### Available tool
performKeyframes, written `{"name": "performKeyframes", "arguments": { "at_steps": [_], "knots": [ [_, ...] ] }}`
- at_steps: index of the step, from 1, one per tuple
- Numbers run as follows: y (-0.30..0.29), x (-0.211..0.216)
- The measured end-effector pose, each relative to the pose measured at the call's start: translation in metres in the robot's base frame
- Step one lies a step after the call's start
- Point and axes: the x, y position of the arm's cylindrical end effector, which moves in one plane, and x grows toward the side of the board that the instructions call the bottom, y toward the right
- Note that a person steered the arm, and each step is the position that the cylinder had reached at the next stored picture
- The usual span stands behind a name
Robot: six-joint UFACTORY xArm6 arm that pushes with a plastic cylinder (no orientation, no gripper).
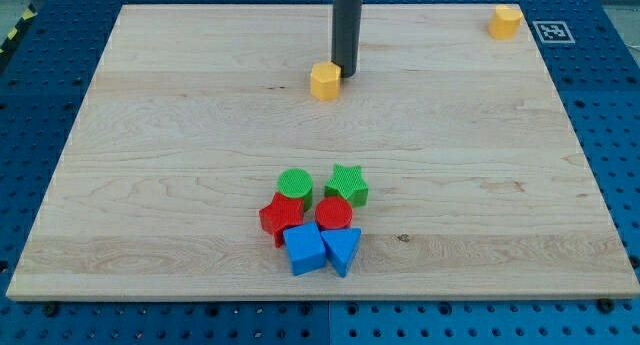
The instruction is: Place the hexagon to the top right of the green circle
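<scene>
A yellow hexagon block (pixel 325 81) lies on the wooden board (pixel 150 185) near the view's top centre. My tip (pixel 345 74) stands right against the hexagon's upper right side. The green circle (pixel 295 183) lies well below, in a cluster near the view's bottom centre. The hexagon is far above the green circle and slightly to its right.
The cluster also holds a green star (pixel 347 185) right of the green circle, a red star (pixel 281 216), a red circle (pixel 333 214), a blue cube (pixel 304 248) and a blue triangle (pixel 342 250). A second yellow block (pixel 505 22) sits at the board's top right corner.
</scene>
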Motion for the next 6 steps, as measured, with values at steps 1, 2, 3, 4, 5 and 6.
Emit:
{"name": "performKeyframes", "arguments": {
  "at_steps": [1,2,3,4,5,6],
  "knots": [
    [0.001,0.000],
    [0.001,-0.001],
    [0.000,-0.017],
    [-0.015,-0.020],
    [-0.021,-0.015],
    [-0.021,-0.004]
  ]
}}
